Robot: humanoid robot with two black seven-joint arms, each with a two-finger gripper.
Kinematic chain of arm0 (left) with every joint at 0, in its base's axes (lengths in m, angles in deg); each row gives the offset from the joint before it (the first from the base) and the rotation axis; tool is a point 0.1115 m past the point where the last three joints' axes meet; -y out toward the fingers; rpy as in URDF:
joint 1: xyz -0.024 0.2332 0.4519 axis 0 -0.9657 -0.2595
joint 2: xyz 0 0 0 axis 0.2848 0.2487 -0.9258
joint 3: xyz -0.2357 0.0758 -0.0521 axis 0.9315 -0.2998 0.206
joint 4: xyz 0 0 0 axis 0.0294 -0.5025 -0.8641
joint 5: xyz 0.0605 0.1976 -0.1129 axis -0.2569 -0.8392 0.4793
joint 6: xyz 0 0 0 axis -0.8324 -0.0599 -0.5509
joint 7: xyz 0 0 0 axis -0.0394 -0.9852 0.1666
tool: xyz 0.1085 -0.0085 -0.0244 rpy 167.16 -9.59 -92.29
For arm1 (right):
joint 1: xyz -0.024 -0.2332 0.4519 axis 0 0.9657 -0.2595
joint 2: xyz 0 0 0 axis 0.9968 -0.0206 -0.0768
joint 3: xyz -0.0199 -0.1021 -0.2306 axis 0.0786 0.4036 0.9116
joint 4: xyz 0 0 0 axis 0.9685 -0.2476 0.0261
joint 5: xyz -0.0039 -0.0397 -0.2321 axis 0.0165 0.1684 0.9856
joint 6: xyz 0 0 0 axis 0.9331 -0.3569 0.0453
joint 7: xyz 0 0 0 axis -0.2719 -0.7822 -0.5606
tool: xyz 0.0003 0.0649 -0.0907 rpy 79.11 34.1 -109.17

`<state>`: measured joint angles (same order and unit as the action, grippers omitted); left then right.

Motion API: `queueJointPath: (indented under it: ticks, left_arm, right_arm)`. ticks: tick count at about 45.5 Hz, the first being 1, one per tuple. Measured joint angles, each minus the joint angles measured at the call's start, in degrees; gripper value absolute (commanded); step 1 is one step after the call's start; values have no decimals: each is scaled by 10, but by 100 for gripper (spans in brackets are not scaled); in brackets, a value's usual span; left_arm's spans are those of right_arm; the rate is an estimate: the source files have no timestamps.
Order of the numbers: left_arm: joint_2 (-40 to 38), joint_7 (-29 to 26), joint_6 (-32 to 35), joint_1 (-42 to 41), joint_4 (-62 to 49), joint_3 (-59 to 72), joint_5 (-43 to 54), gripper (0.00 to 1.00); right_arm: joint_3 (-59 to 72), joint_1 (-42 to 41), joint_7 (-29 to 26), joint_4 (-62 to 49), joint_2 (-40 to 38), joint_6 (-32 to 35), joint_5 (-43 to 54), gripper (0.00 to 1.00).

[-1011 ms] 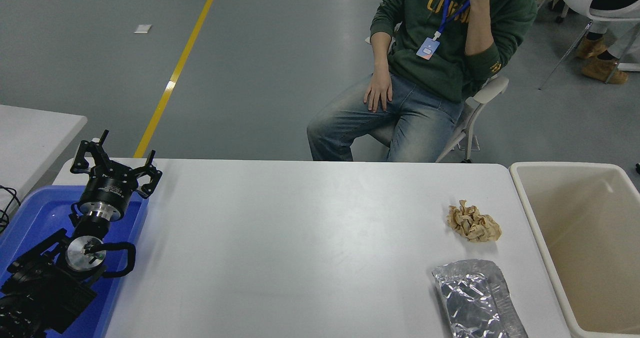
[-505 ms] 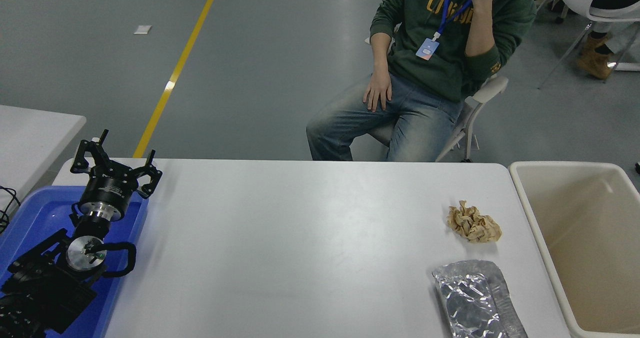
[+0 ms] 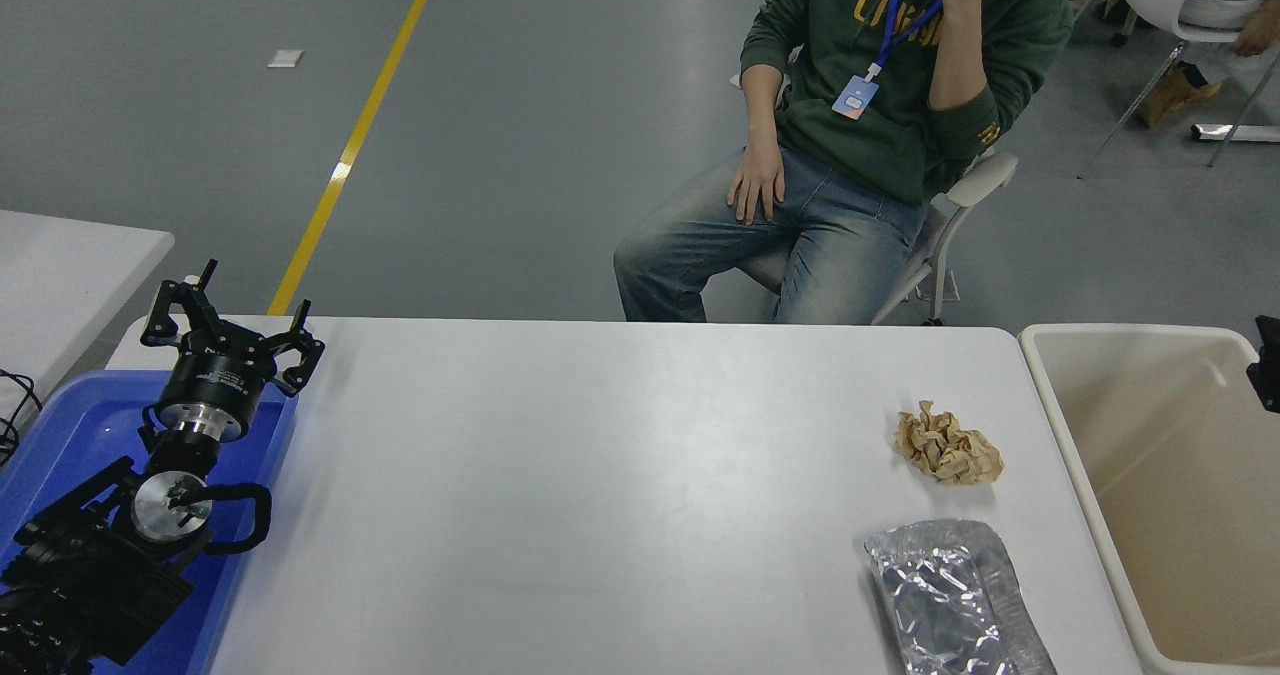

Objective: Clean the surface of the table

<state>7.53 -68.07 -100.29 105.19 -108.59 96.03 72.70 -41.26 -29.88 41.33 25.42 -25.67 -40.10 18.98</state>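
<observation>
Left end effector (image 3: 232, 327) spread wide over blue tray (image 3: 60, 425).

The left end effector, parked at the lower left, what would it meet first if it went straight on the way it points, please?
The left end effector points away from the camera, over the table's far left corner. Nothing lies ahead on the table; past the edge only bare floor and the yellow line show. Its height is unclear, so the way only looks free.

Glossy smooth table surface (image 3: 600, 495); crinkled foil pouch (image 3: 955, 600).
</observation>
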Motion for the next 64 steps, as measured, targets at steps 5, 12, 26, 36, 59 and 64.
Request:
queueJointPath:
  ticks: [5, 12, 26, 36, 59, 64]
  left_arm:
    - [0, 0, 0, 0, 0, 0, 0, 100]
    - [0, 0, 0, 0, 0, 0, 0, 100]
    - [0, 0, 0, 0, 0, 0, 0, 100]
    - [0, 0, 0, 0, 0, 0, 0, 100]
    - [0, 0, 0, 0, 0, 0, 0, 100]
    - [0, 0, 0, 0, 0, 0, 0, 100]
  right_arm:
    - [-6, 6, 0, 10, 19, 17, -13, 100]
    - [-11, 11, 0, 34, 43, 35, -25, 100]
    - [-22, 7, 2, 57, 108, 43, -32, 100]
    - [-19, -10, 5, 55, 130, 46, -28, 100]
    - [-24, -15, 13, 54, 137, 46, -26, 100]
    - [-25, -13, 13, 54, 137, 46, -26, 100]
